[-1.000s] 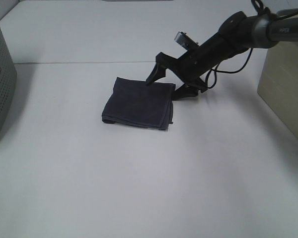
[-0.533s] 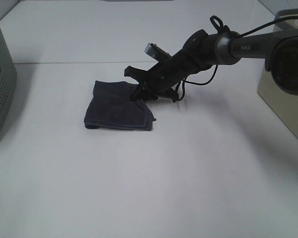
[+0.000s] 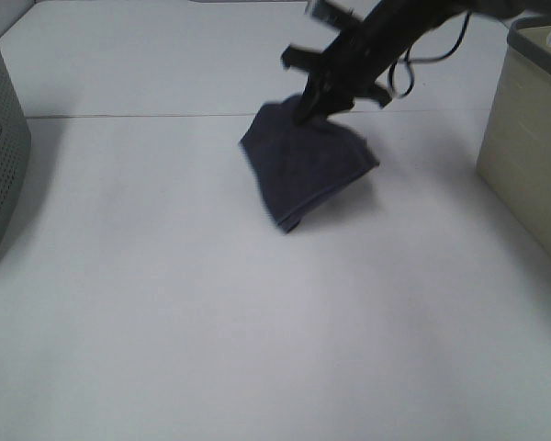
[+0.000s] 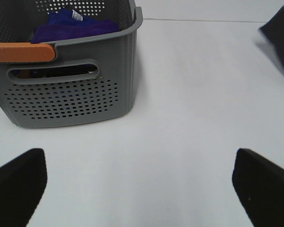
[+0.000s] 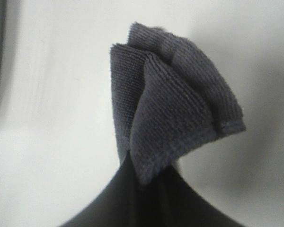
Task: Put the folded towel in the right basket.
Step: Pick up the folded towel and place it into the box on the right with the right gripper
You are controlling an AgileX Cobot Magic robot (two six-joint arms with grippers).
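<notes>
A white tabletop (image 3: 257, 349) fills the scene, with a thin seam (image 3: 147, 116) running across its far part. Over the far half of the table, a little right of centre, the right gripper (image 3: 314, 99) is clamped on the upper edge of a folded dark grey towel (image 3: 308, 161). The cloth hangs below it in a loose, tilted bundle. Its lowest corner points down toward the surface; the high view does not show whether that corner touches the table.

In the right wrist view, the towel (image 5: 170, 109) is bunched into layered folds where the black jaws close around it at the gripper (image 5: 146, 189).

The right basket (image 3: 528, 156), pale and cream-coloured, stands at the table's right edge. It is well apart from the towel, which is outside it.

At the left edge stands a grey perforated basket (image 3: 0, 165). The left wrist view shows this basket (image 4: 71, 90) with an orange handle (image 4: 21, 52) and purple cloth (image 4: 75, 26) inside. The left gripper (image 4: 139, 189) holds nothing, its two black fingers (image 4: 16, 184) spread wide above bare table near that basket.
</notes>
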